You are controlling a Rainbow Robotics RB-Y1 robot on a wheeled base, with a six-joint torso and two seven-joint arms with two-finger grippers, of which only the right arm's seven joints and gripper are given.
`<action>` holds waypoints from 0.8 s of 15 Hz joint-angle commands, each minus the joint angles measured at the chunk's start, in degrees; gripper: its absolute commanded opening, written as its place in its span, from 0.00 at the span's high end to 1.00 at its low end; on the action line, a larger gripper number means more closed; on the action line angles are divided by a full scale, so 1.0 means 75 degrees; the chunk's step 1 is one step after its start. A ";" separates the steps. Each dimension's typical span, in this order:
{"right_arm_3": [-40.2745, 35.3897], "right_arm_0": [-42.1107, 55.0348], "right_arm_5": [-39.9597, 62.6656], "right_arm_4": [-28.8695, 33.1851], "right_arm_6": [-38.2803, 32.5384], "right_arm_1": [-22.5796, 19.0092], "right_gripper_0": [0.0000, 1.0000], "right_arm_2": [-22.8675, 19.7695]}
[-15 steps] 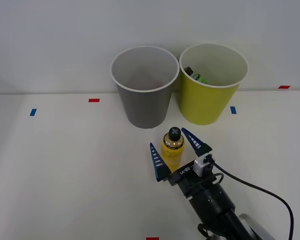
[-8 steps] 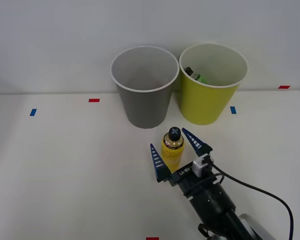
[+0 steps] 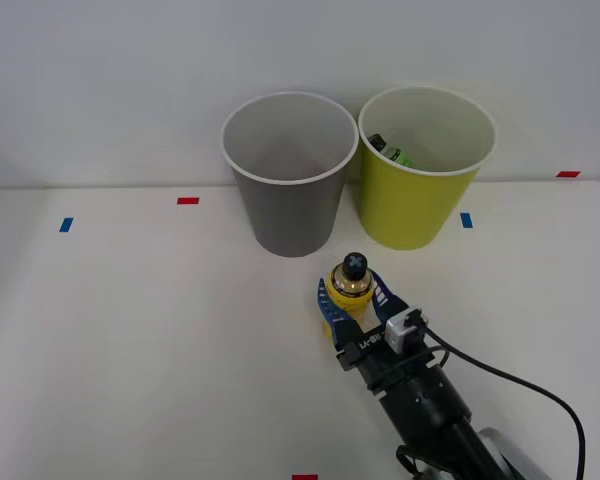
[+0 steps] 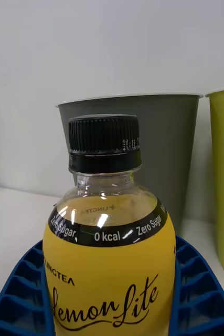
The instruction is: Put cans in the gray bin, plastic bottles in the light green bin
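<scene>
White table [image 3: 130,330] | right gripper [image 3: 352,298] jaws, apart 0.5 s ago, now clamped on upright yellow bottle [image 3: 348,287]

The gray bin [image 3: 289,172] and the light green bin [image 3: 426,165] stand side by side at the table's [image 3: 130,330] back edge. The smaller bottle [image 3: 392,152] lies inside the light green bin. The upright bottle [image 3: 349,288] stands before both bins, between the right gripper's [image 3: 352,303] fingers.

The yellow bottle [image 3: 351,290] has its lower body hidden between the blue fingers [image 3: 327,305] and cut off at the wrist view's edge, while the green bottle [image 3: 394,153] at about eight o'clock inside the light green bin [image 3: 420,215] shows only partly.
</scene>
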 commanded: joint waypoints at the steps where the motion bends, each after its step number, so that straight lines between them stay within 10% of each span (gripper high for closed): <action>1: -0.0007 0.0041 -0.0010 -0.0056 0.0062 0.0026 1.00 -0.0001; 12: -0.1718 0.1741 -0.0537 -0.0760 -0.0160 -0.1099 1.00 -0.0282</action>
